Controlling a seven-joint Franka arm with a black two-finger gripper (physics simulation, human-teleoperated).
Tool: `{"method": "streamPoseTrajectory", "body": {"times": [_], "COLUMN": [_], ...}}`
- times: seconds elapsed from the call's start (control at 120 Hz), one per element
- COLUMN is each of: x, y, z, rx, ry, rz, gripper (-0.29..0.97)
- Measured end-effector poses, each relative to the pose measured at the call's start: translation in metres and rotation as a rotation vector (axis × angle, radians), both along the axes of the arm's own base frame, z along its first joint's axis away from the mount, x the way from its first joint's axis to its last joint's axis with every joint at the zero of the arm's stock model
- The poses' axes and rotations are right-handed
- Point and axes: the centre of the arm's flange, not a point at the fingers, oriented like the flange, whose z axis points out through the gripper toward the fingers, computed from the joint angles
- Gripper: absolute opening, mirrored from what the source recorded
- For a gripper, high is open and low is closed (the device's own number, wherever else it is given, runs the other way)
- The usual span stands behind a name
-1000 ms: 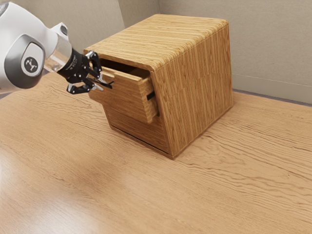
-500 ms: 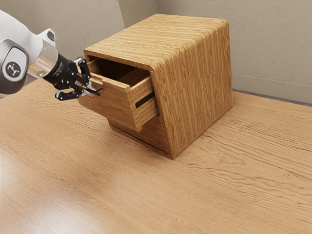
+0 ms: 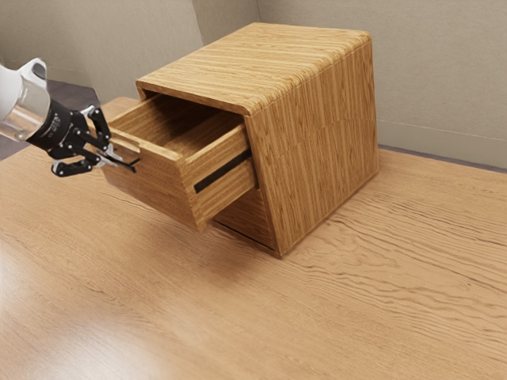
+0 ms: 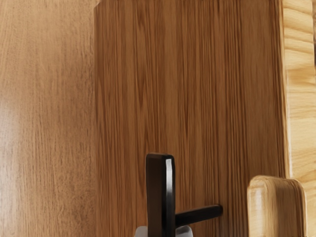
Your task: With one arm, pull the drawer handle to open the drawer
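Jutting from the cabinet (image 3: 317,119), the drawer (image 3: 170,170) meets the pincer (image 3: 119,154) at its handle (image 4: 276,207); grip cannot be told.

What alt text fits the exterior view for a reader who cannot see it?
A wooden drawer is pulled well out of a wooden cabinet standing on a wooden table. A black gripper, on an arm from the exterior view's left, is at the drawer's front.

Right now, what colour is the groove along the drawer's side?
Black; the groove shows best in the exterior view.
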Motion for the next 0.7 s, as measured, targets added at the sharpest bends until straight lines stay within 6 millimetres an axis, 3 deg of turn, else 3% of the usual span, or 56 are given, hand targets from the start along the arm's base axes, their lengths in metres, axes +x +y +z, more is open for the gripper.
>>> {"method": "streamPoseTrajectory", "body": {"times": [0.225,0.392,0.517,0.575,0.7], "x": [-0.008,-0.029,-0.051,-0.068,-0.131], "y": [-0.006,-0.010,-0.002,0.010,0.052], "z": [0.000,0.003,0.020,0.037,0.119], "rx": [-0.001,-0.012,-0.002,0.027,0.086], "ry": [-0.004,-0.027,-0.054,-0.069,-0.120], "rz": [-0.022,-0.047,-0.047,-0.030,0.067], "gripper": [-0.08,-0.07,-0.01,0.12,0.36]}}
